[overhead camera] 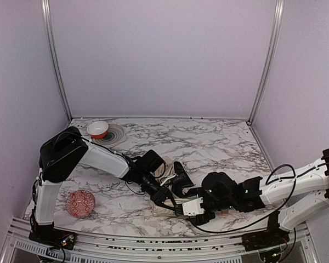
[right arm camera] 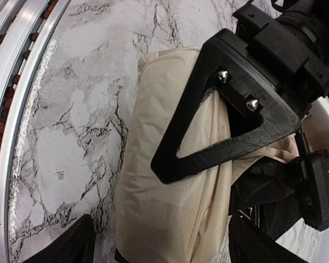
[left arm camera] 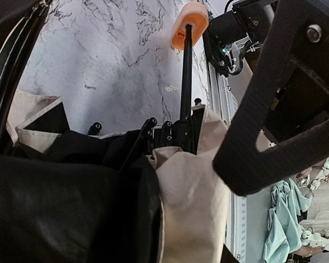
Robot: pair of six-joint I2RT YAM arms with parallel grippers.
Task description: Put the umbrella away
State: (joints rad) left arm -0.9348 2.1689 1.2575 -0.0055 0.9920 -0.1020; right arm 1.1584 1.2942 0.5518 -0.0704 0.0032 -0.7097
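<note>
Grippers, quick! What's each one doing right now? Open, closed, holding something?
Left gripper: jaws partly open at the umbrella, not gripping its cream fabric.
Right gripper: jaws open, straddling the umbrella without gripping it.

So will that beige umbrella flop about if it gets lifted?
Probably in part. The umbrella has cloth lying in loose, crumpled folds, so that would likely sag and slide. Its thin black shaft looks straight, so it should stay stiff. Being mostly fabric, it is probably light for its bulk.
</note>
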